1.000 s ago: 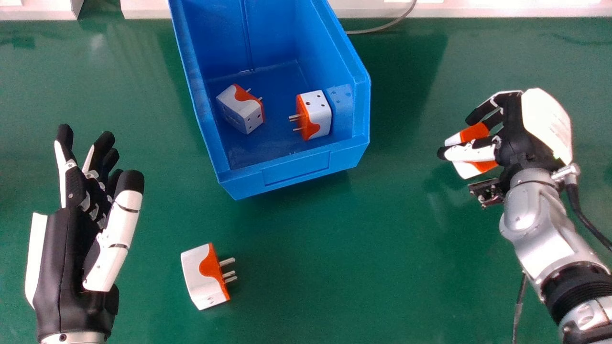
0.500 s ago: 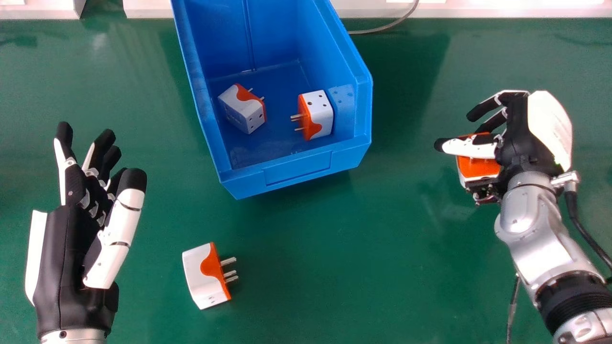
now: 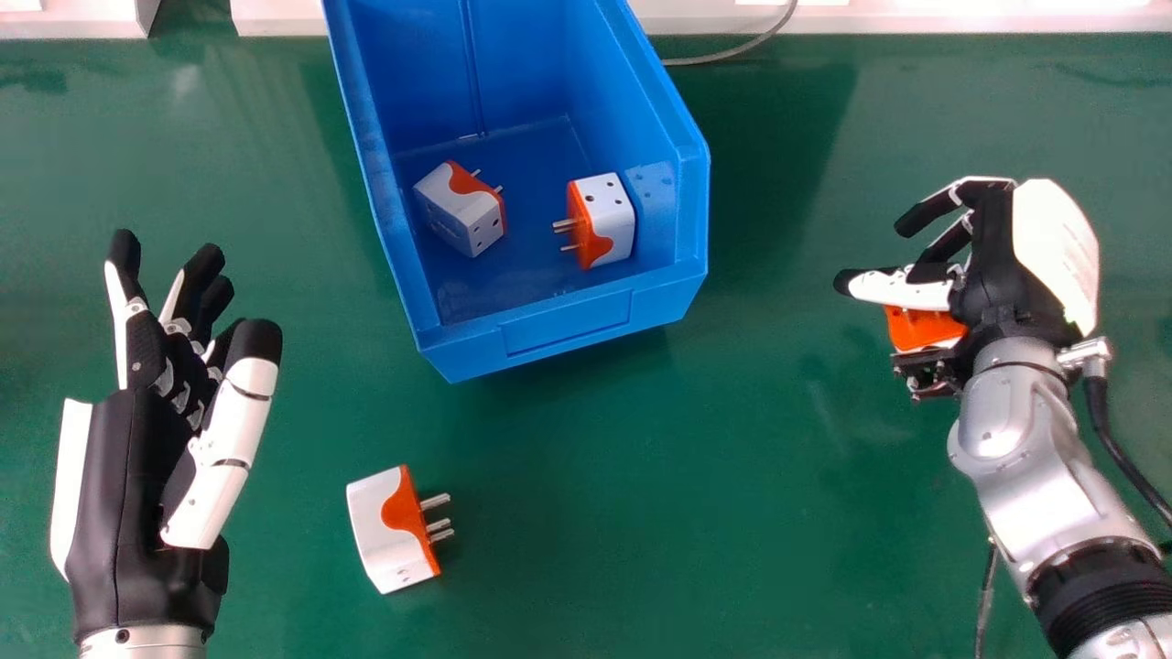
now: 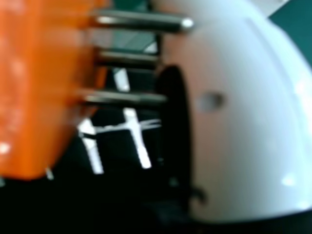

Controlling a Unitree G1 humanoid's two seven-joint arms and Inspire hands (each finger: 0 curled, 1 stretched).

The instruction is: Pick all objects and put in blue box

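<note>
My right hand (image 3: 993, 265) is at the right of the head view with loosely bent fingers spread from its thumb. Partly hidden under the thumb and wrist lies an orange and white plug adapter (image 3: 923, 328). In the right hand view, the adapter's orange face (image 4: 39, 87) is very close, its metal pins pointing at the white thumb (image 4: 243, 117) of my right hand. Left of the box, my left hand (image 3: 137, 439) is open and holds nothing. Another adapter (image 3: 389, 531) lies on the table beside it. The blue box (image 3: 568, 325) holds two adapters (image 3: 462, 209), (image 3: 604, 220).
The green table (image 3: 641, 513) surrounds the box. A grey cable (image 3: 732, 55) runs behind it, near white structures (image 3: 916, 16) along the table's far edge. Another cable (image 3: 1122, 439) hangs beside my right wrist.
The adapter at my right hand has turned and shifted towards the wrist, with less of it visible. My right hand has moved slightly towards the near side. My left hand has stayed in place.
</note>
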